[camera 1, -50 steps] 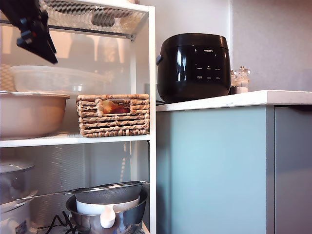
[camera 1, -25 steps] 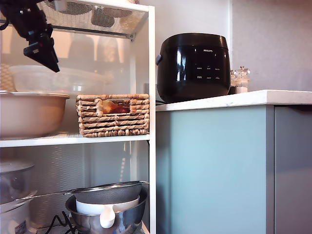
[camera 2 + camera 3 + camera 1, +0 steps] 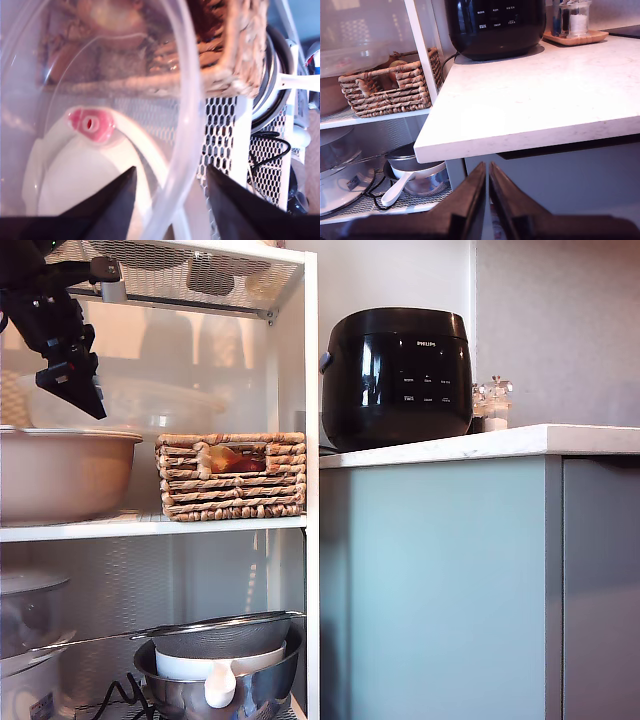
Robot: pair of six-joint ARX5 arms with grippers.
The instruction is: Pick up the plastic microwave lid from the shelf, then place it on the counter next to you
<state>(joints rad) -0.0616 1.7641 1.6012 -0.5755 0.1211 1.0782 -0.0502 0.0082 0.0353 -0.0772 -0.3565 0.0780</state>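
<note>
The plastic microwave lid (image 3: pixel 140 400) is a translucent dome on the shelf (image 3: pixel 312 390), behind the beige bowl, at the exterior view's left. My first gripper (image 3: pixel 82 400) hangs over the lid's near side, pointing down. In the first wrist view my first gripper (image 3: pixel 170 172) is open, and the lid's clear rim (image 3: pixel 187 125) runs between its two dark fingers. My second gripper (image 3: pixel 487 167) is shut with nothing in it, held low in front of the white counter (image 3: pixel 545 90). The counter (image 3: pixel 480 445) lies to the exterior view's right of the shelf.
A beige bowl (image 3: pixel 60 475) and a wicker basket (image 3: pixel 232 475) share the lid's tier. A black cooker (image 3: pixel 400 375) and small jars (image 3: pixel 492 405) stand on the counter. A steel bowl with a strainer (image 3: pixel 220 670) sits on the lower mesh tier.
My first gripper has dropped from under the top tier and shifted toward the exterior view's left, down to the lid. Nothing else has moved.
</note>
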